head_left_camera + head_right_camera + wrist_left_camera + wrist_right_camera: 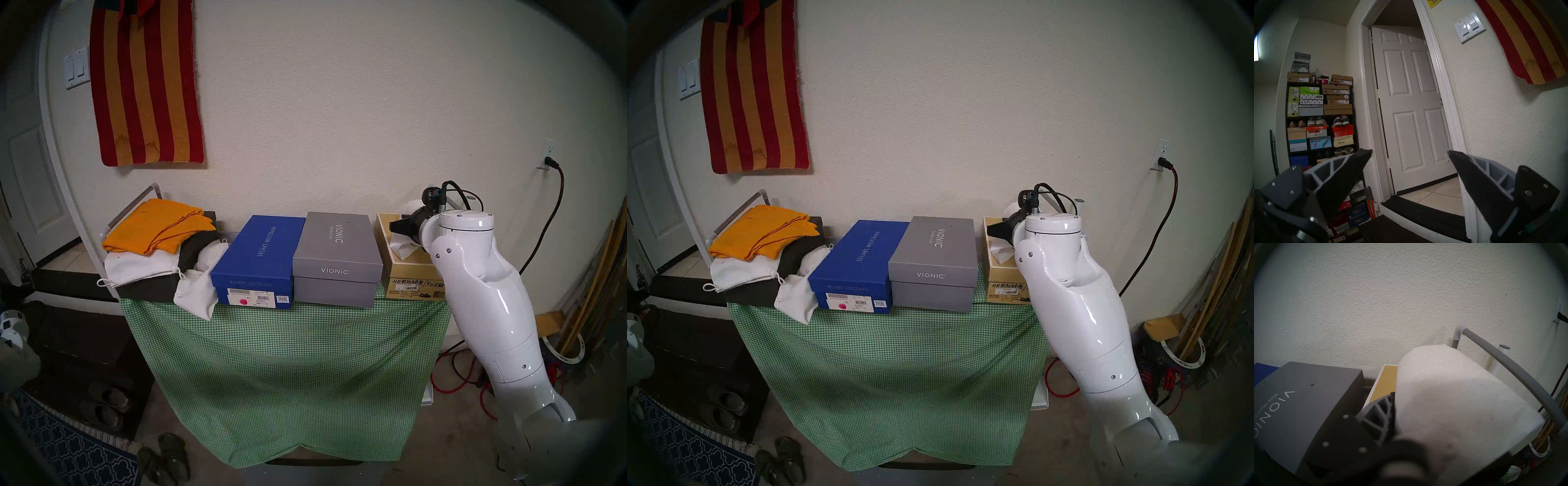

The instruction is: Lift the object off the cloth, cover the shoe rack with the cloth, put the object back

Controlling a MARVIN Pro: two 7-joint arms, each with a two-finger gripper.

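Indoors, gingham cloth point(281, 366) draping shoe rack point(130, 207), right claw point(402, 227) clamped on tissue roll point(1449, 395), left claw point(1409, 153) apart.

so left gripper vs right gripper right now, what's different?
The left gripper stands open and empty; the right gripper is shut on the tissue roll. The left gripper faces a white door, away from the shoe rack; the right gripper is over the tan box on the rack's top. Both have the same dark ribbed fingers.
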